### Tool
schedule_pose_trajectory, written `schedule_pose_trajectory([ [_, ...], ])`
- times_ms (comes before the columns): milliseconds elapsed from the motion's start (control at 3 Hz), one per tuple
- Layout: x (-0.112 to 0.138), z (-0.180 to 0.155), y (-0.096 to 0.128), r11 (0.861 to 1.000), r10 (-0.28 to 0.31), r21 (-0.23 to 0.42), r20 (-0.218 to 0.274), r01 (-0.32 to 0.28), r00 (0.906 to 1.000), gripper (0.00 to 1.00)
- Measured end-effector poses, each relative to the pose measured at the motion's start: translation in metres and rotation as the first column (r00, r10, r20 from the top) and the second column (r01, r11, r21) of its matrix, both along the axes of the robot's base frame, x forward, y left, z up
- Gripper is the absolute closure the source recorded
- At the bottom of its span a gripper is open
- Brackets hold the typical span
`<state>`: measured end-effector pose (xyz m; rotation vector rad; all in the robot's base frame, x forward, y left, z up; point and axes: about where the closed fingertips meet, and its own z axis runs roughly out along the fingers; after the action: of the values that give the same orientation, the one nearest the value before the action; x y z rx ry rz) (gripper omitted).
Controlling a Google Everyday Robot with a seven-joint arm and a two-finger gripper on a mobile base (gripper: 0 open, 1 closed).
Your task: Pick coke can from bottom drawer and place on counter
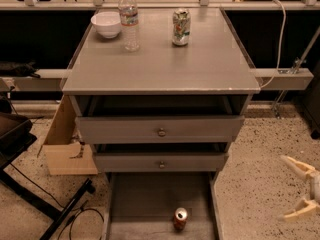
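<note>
Space shows between the two pale fingers (pixel 296 165) of the gripper (pixel 302 190), so it is spread open and holding nothing, down at the lower right edge of the frame, over the speckled floor and well apart from the cabinet. The coke can (pixel 180 218) stands upright on the floor of the bottom drawer (pixel 145 199), pulled out at the bottom centre of the frame, right of the drawer's middle and apart from its side wall. I'd judge it light and thin-walled, stiff enough while sealed but easy to dent, and its smooth painted side likely slippery under hard fingers; whether it is full I cannot tell. The sensible hold looks to be across the middle of the body, jaws either side, below the silver top, squeezing no harder than needed. The low drawer sides leave room to come down from above. The counter (pixel 160 64) fills the upper middle of the frame; a bowl (pixel 106 24), a water bottle (pixel 129 20) and a green-and-white can (pixel 181 27) stand along its far edge
</note>
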<state>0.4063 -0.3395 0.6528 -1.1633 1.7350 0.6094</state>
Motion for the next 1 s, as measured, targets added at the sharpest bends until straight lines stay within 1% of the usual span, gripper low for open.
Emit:
schedule_pose_trajectory([
  [333, 0.029, -0.056, 0.043, 0.994, 0.013, 0.103, 0.076, -0.021, 0.997, 0.0],
  [667, 0.068, -0.123, 0.083, 0.986, -0.012, 0.166, 0.146, -0.012, 0.9893, 0.0],
  [1000, 0.101, -0.194, 0.108, 0.986, -0.042, 0.164, 0.152, 0.017, 0.9874, 0.0],
])
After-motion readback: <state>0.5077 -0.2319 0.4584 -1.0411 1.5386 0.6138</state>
